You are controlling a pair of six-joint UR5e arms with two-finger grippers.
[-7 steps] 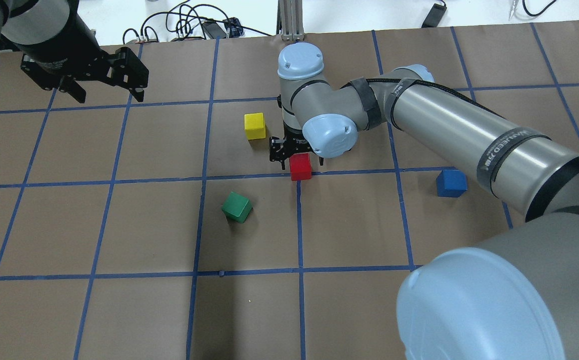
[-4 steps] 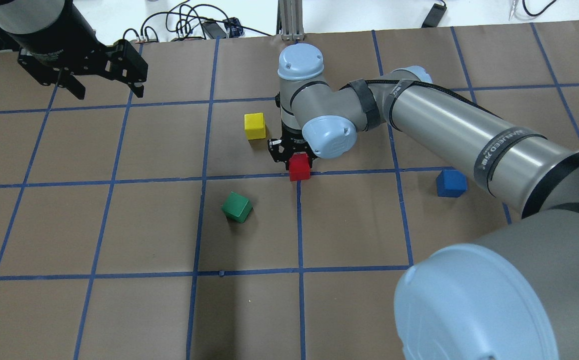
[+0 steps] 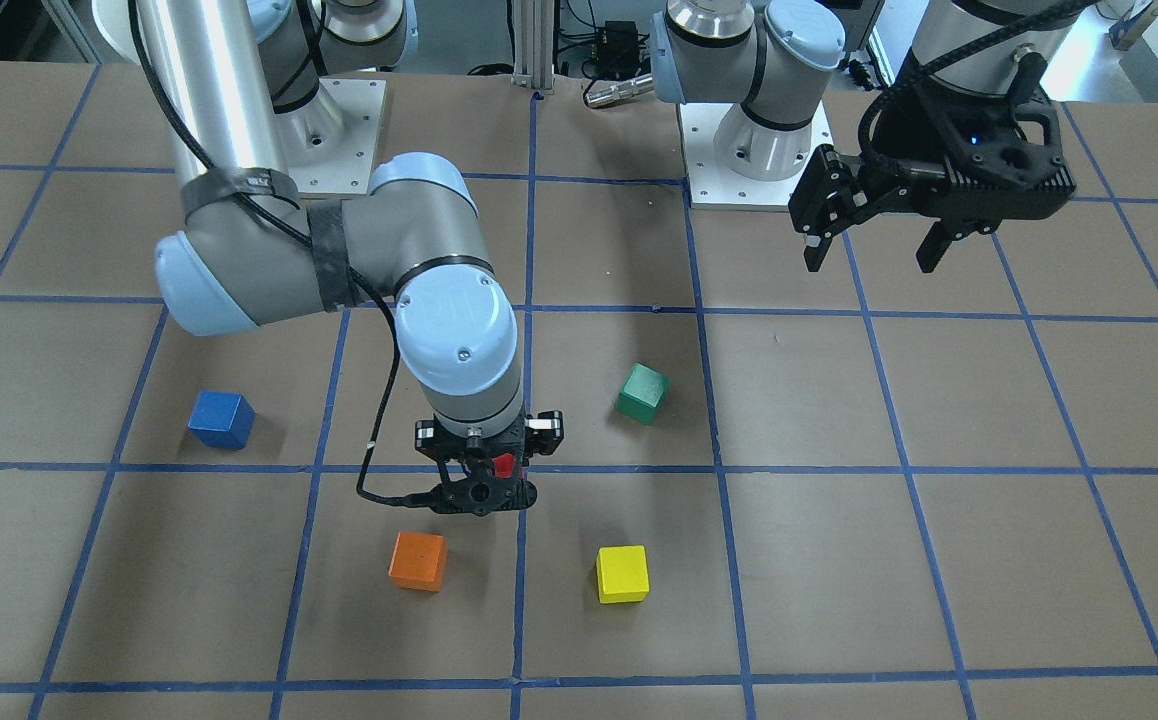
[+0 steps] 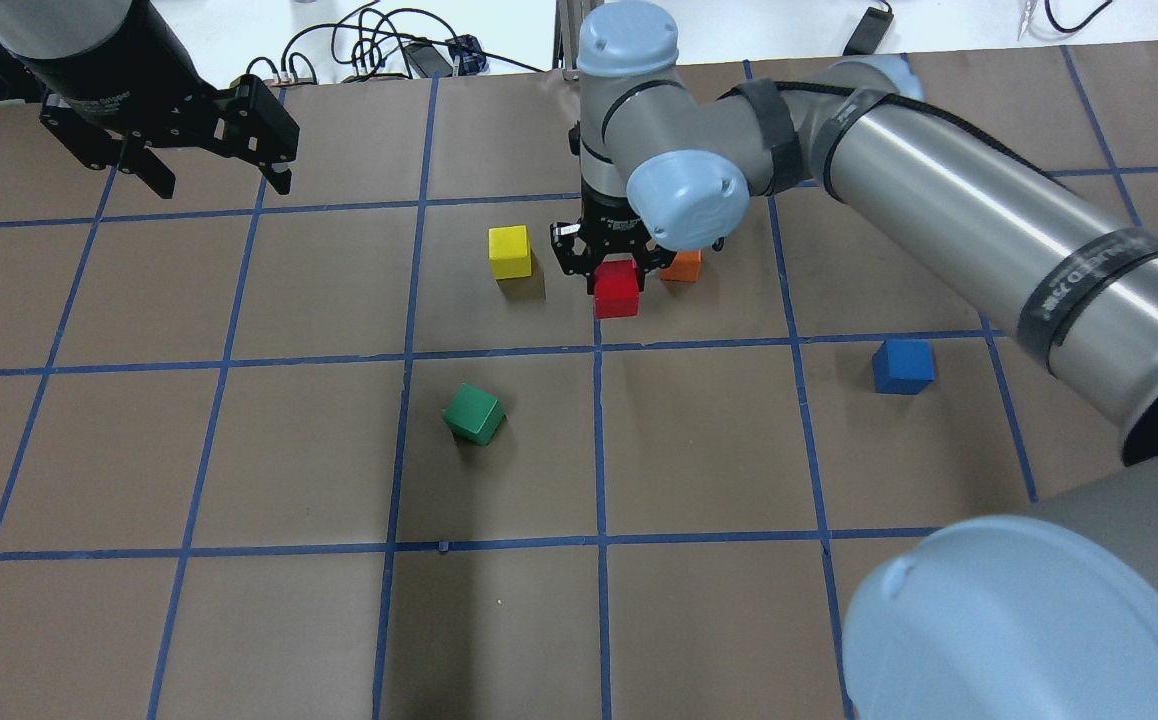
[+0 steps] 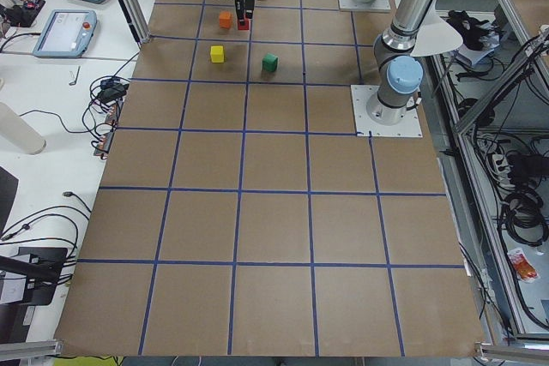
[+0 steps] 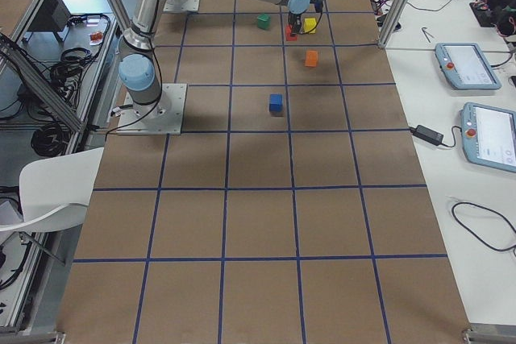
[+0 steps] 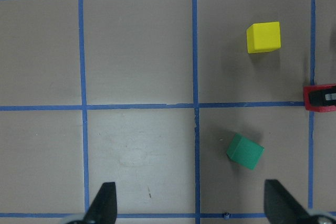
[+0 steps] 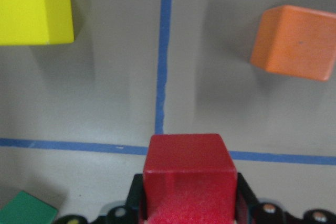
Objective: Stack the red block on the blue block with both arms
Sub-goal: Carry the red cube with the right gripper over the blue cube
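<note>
red block [image 8: 189,171]: you see a solid red, square-edged cube | right gripper [image 4: 616,268]: clenched on its sides | left gripper [image 4: 221,187]: spread wide, empty | blue block [image 4: 903,366]: well apart on surface [image 4: 239,450]

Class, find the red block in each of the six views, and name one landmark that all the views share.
Front-facing: red block left of centre, mostly hidden.
Overhead: red block upper centre.
Exterior left: red block near the top, tiny.
Exterior right: red block near the top, tiny.
Left wrist: red block at the right edge, cut off.
Right wrist: red block bottom centre, large.
Landmark: the yellow block nearby shows in every view.
</note>
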